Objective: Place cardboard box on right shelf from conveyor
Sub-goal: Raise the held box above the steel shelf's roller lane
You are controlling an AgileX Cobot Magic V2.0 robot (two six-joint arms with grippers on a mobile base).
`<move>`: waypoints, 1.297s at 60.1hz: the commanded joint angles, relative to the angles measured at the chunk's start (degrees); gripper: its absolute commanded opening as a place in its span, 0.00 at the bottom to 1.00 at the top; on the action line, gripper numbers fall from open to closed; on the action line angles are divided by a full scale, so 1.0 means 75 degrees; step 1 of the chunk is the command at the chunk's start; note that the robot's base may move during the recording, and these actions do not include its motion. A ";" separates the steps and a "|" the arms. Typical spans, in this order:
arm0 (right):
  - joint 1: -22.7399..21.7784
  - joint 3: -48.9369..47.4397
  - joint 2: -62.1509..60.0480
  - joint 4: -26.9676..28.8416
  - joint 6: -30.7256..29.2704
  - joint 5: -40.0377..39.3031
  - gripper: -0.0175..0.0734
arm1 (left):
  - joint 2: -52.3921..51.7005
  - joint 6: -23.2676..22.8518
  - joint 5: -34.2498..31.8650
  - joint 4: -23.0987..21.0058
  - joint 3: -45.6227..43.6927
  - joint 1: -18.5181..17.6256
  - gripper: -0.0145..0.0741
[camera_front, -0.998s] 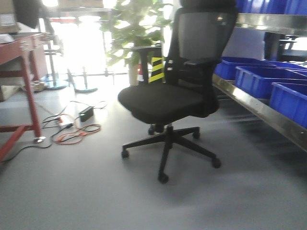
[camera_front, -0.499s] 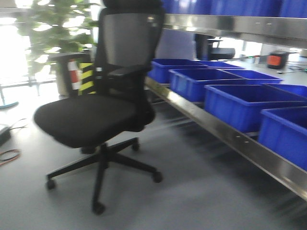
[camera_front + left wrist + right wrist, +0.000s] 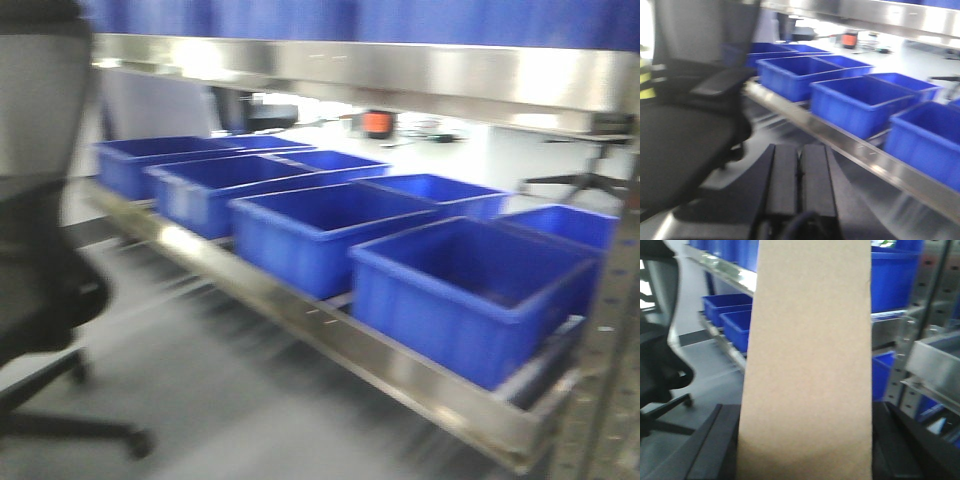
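Observation:
The cardboard box (image 3: 807, 365), plain tan and slim, fills the middle of the right wrist view, standing upright between the dark fingers (image 3: 715, 445) of my right gripper (image 3: 807, 445), which is shut on it. A stainless-steel shelf (image 3: 330, 330) with a brushed front lip runs across the front view, with a second steel level (image 3: 400, 75) above it. Beside the box, a steel shelf lip (image 3: 935, 357) and perforated uprights (image 3: 910, 325) show on the right. My left gripper (image 3: 800, 170) is shut and holds nothing, its pads touching. The conveyor is out of view.
Several blue plastic bins (image 3: 470, 290) sit in a row on the lower shelf. A black office chair (image 3: 40, 200) stands at the left, close to my left gripper (image 3: 685, 130). A perforated upright (image 3: 605, 380) rises at the right edge. Grey floor lies below.
The front view has swung to the right: the chair slid from the centre to the left edge, and the shelf with its blue bins now fills the frame.

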 commanded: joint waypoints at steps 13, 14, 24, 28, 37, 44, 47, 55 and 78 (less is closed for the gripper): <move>-0.0049 -0.0176 0.0139 -0.0062 -0.0046 -0.0848 0.32 | -0.0112 0.0003 -0.0660 -0.0045 0.0078 -0.0119 0.03; -0.0049 -0.0176 0.0139 -0.0062 -0.0046 -0.0848 0.32 | -0.0112 0.0003 -0.0660 -0.0045 0.0078 -0.0139 0.03; -0.0049 -0.0176 0.0139 -0.0062 -0.0046 -0.0848 0.32 | -0.0112 0.0003 -0.0660 -0.0045 0.0078 -0.0182 0.03; -0.0049 -0.0176 0.0139 -0.0062 -0.0046 -0.0848 0.32 | -0.0112 0.0003 -0.0660 -0.0045 0.0078 -0.0182 0.03; -0.0049 -0.0176 0.0139 -0.0062 -0.0046 -0.0848 0.32 | -0.0112 0.0003 -0.0660 -0.0045 0.0078 -0.0182 0.03; -0.0049 -0.0176 0.0139 -0.0062 -0.0046 -0.0848 0.32 | -0.0112 0.0003 -0.0660 -0.0045 0.0078 -0.0182 0.03; -0.0049 -0.0176 0.0139 -0.0062 -0.0046 -0.0848 0.32 | -0.0112 0.0003 -0.0660 -0.0045 0.0078 -0.0182 0.03; -0.0049 -0.0176 0.0139 -0.0062 -0.0046 -0.0848 0.32 | -0.0112 0.0003 -0.0660 -0.0045 0.0078 -0.0182 0.03; -0.0049 -0.0176 0.0139 -0.0062 -0.0046 -0.0848 0.32 | -0.0112 0.0003 -0.0660 -0.0045 0.0078 0.0198 0.03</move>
